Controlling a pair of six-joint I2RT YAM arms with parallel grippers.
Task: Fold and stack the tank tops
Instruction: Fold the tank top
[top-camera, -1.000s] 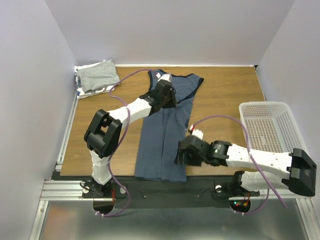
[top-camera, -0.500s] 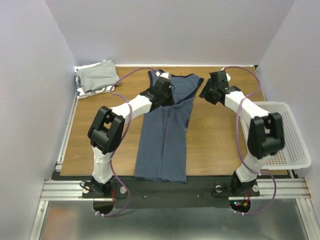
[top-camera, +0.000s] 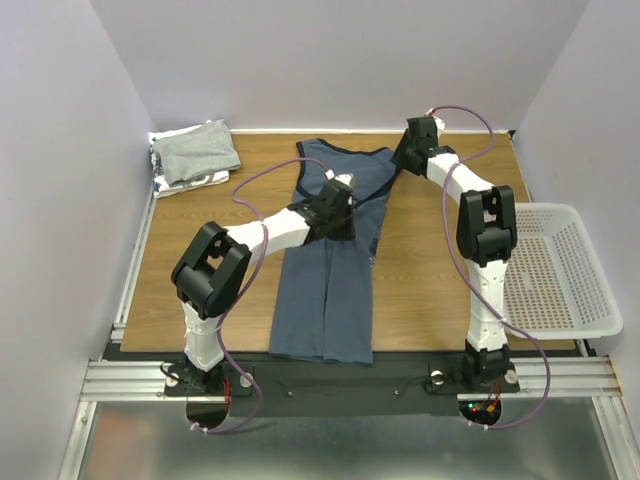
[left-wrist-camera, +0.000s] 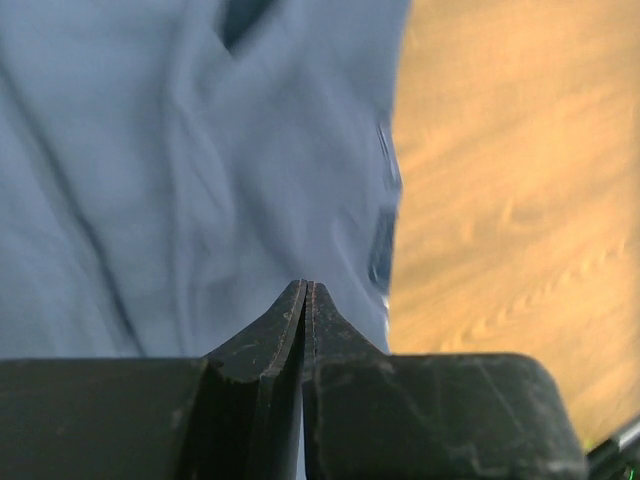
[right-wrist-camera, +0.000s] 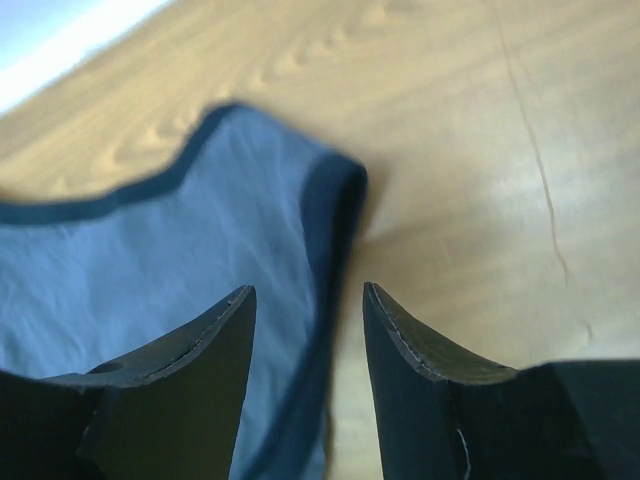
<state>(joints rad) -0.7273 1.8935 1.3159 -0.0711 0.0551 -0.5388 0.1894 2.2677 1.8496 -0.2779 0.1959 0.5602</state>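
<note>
The slate-blue tank top (top-camera: 330, 270) lies lengthwise in the middle of the table, neckline at the far end. My left gripper (top-camera: 343, 208) is shut and empty just above its chest area; the left wrist view shows the closed tips (left-wrist-camera: 305, 285) over blue cloth (left-wrist-camera: 150, 150). My right gripper (top-camera: 402, 160) is open at the top's far right shoulder; in the right wrist view its tips (right-wrist-camera: 308, 288) straddle the dark-trimmed strap edge (right-wrist-camera: 335, 200). The light grey tank top (top-camera: 198, 150) lies folded at the back left on the black-and-white patterned one (top-camera: 163, 185).
A white mesh basket (top-camera: 597, 300) stands at the right edge of the table. Bare wood (top-camera: 440, 260) lies between the blue top and the basket, and on the left side (top-camera: 210, 210). White walls close in the back and sides.
My right arm has swung from the near end of the blue top to its far right shoulder. My left gripper has shifted slightly nearer.
</note>
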